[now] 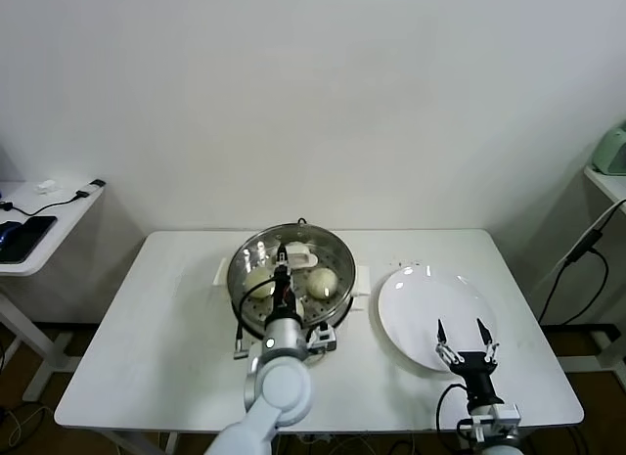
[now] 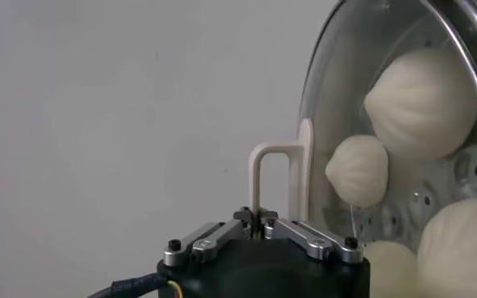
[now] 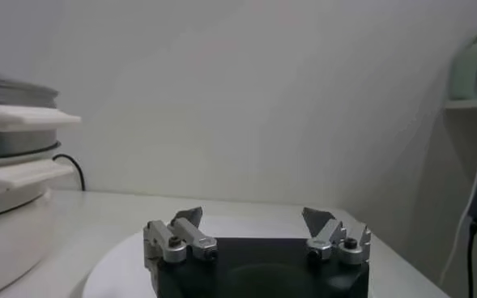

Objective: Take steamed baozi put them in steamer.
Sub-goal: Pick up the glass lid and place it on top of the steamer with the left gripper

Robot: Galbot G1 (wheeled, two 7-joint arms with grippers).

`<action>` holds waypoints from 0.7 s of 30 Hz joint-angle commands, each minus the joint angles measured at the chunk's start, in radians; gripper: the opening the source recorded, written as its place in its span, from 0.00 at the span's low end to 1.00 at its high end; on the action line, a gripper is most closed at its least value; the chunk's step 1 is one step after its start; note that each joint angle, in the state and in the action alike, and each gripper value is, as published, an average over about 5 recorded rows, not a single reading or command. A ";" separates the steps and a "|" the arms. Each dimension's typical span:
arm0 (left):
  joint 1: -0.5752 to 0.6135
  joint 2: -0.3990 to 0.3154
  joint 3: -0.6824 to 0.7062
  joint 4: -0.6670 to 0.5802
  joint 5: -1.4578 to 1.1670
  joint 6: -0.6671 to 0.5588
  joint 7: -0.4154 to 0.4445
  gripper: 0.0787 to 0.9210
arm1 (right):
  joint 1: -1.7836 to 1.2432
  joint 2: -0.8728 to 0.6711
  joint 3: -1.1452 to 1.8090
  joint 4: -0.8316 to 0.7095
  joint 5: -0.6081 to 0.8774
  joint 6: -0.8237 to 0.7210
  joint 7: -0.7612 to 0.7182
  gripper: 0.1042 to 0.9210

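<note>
Head view first, and we begin near our own body: our right gripper hovers over the near edge of the white plate, its jaws spread wide with nothing between them, and the plate shows no bun on it. In the right wrist view the same jaws stand apart above the plate's rim, holding nothing. A little farther, our left gripper is over the steamer, which stands near the middle of the table. In the left wrist view its jaws are closed tightly on the pale handle of the glass lid, and the lid lies flat on the steamer, so we look through the glass. Behind it we count four steamed baozi lying on the perforated tray inside the steamer. We judge that the moving of buns is complete. What seems left is only to release the handle.
</note>
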 commanded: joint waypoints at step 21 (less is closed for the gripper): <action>0.163 0.101 -0.029 -0.306 -0.422 -0.116 -0.107 0.58 | 0.013 0.007 -0.021 0.007 0.001 -0.029 -0.022 0.88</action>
